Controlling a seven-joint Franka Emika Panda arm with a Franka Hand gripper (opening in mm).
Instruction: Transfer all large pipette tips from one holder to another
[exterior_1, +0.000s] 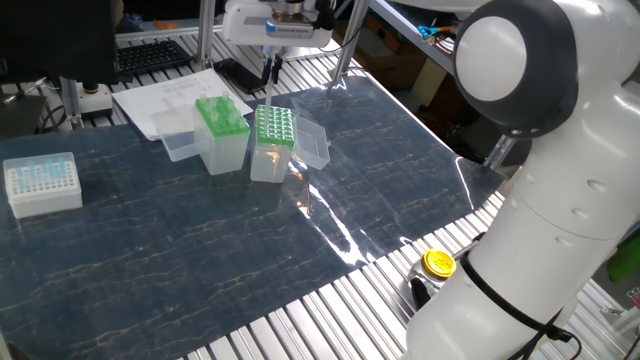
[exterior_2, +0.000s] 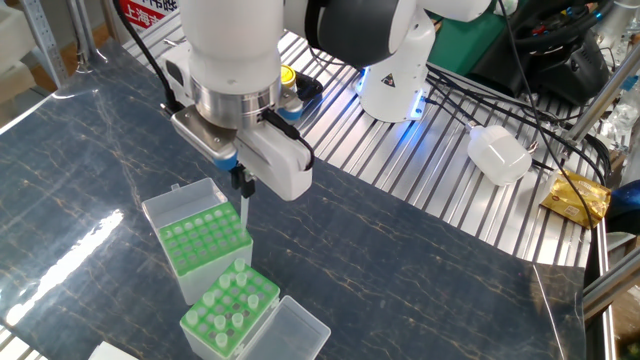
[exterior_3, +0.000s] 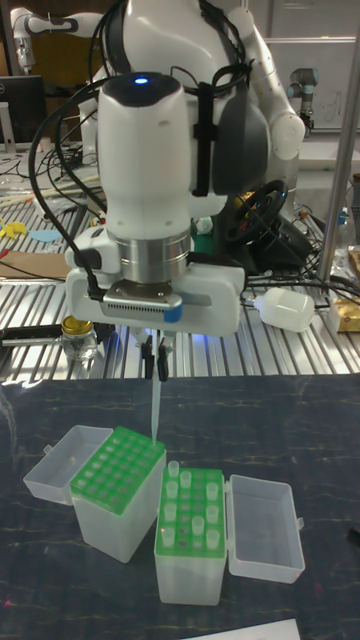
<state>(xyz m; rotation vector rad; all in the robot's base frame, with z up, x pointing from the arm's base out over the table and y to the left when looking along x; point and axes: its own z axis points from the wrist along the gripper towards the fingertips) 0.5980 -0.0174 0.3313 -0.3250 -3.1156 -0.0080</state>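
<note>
In the tall fixed view, nearest the camera on the dark marbled worktop (exterior_3: 300, 440) stands a clear box with a green rack (exterior_3: 192, 505), its hinged lid (exterior_3: 266, 528) folded open to one side; several large pipette tips (exterior_3: 183, 487) stand upright in it, scattered across its holes. Just behind and beside it sits a second green-racked box (exterior_3: 117, 470), lid also swung back, its holes showing as rows of pale dots. Above that second rack hangs the gripper (exterior_3: 156, 353), jaws closed on a single pipette tip (exterior_3: 156, 408) held vertically, its pointed end at the rack's far edge. A white box of small blue tips (exterior_1: 42, 183) sits well apart at the worktop's end.
</note>
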